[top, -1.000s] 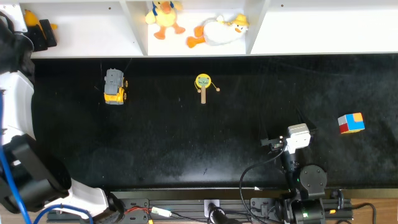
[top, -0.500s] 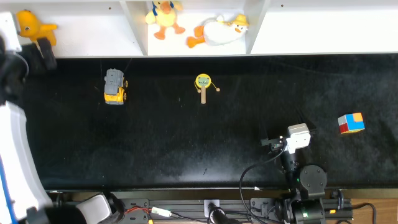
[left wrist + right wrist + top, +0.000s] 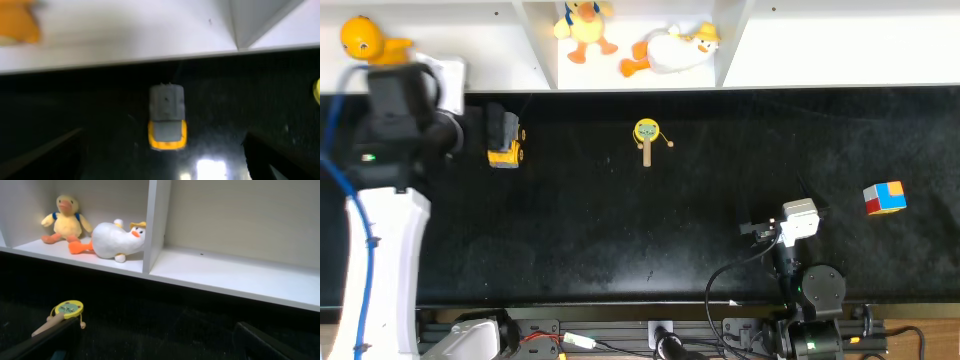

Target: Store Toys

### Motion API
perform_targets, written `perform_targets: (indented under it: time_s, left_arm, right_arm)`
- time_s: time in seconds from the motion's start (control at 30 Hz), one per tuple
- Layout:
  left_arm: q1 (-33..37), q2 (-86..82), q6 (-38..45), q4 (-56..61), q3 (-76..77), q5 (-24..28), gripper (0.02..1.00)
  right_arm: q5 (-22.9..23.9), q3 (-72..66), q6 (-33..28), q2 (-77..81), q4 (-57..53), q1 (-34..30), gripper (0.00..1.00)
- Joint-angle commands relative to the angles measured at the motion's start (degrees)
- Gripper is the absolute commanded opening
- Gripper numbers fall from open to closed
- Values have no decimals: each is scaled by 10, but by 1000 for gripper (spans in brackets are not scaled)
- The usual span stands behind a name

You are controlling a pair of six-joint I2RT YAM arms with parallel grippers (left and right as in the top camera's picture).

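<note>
An orange toy (image 3: 365, 38) sits in the left compartment of the shelf (image 3: 740, 75) along the table's (image 3: 620, 230) far edge; before it, near the far-left corner, the left gripper (image 3: 480, 128) hangs, fingers spread wide, over a yellow-and-grey toy truck (image 3: 167, 123). Two plush birds (image 3: 670, 48) fill the middle compartment, a rattle drum (image 3: 647, 133) lying in front; the right gripper (image 3: 752, 230), fingers apart and empty, rests near the near edge, a coloured cube (image 3: 884, 198) by the right edge.

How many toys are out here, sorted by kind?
Toy birds: 3 (orange duck, yellow duck, white goose)
Toy truck: 1
Rattle drum: 1
Coloured cube: 1
Total: 6
</note>
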Motion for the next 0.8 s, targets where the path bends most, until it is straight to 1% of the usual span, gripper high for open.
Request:
perform_targets:
  time_s: [0.03,0.2,0.33,0.47,0.6,0.8]
  left_arm:
    - [-4,-3,-38,39,-63,-23,998]
    - [-4,-3,-47,103,-141,-9,996]
    - [-4,-1,-67,141,-182,-9,998]
    - [-4,7,-67,186,-219,-9,998]
    - [-4,28,-67,240,-245,-9,998]
    - [-4,81,-66,289,-249,-9,998]
  right_arm:
    - [-4,-8,2,-5,2,3,996]
    - [-4,-8,2,-5,2,3,996]
    - [-4,-8,2,-5,2,3,996]
    - [-4,-8,2,-5,2,3,993]
    - [-4,-8,2,-5,2,3,996]
    - [-4,-8,2,-5,2,3,996]
